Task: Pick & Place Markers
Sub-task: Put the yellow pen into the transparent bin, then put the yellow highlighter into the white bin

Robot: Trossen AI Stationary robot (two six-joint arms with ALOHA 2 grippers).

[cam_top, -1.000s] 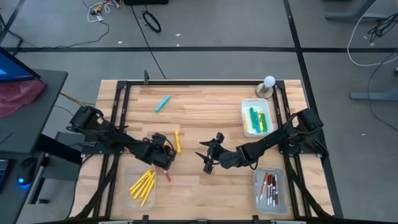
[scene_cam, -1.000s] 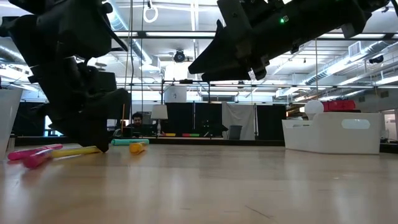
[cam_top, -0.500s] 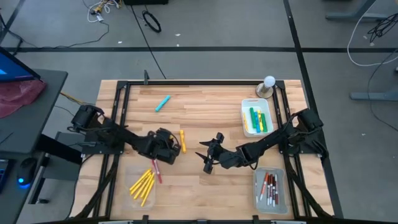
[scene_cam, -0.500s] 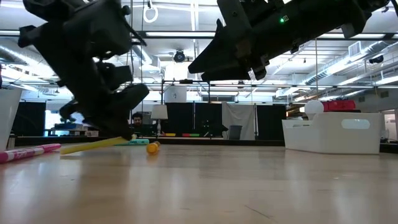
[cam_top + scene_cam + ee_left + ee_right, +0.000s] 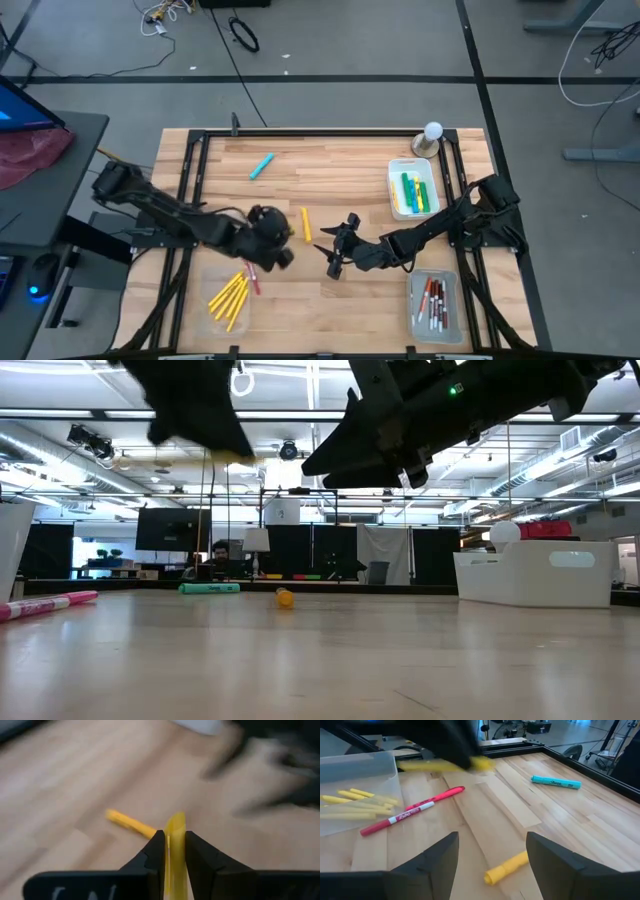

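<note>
My left gripper (image 5: 272, 246) hangs above the table's middle left, shut on a yellow marker (image 5: 175, 832) that also shows in the right wrist view (image 5: 440, 766). A second yellow marker (image 5: 306, 224) lies on the wood between the two grippers. A pink marker (image 5: 251, 279) lies beside the near-left tray (image 5: 210, 272), which holds several yellow markers (image 5: 229, 300). A light blue marker (image 5: 261, 166) lies far back. My right gripper (image 5: 335, 250) hovers open at the table's middle, touching nothing. My left gripper pinches the yellow marker between its two fingers (image 5: 155, 851). The marker's end (image 5: 175, 820) sticks out past the fingertips. The marker is lifted clear of the table and lies about level in the right wrist view. Which part of its length is held, the gripper hides.
A clear tray of green markers (image 5: 413, 192) stands at the far right. Another tray with white, red-capped markers (image 5: 432, 303) stands at the near right. A white ball on a stand (image 5: 431, 137) sits at the far right corner. A black frame (image 5: 190, 180) borders the table.
My left gripper has shut on one end of a yellow marker lying on the table, then risen and rolled, taking the marker clear of the wood. The other yellow marker has rolled a little toward the table's right edge.
</note>
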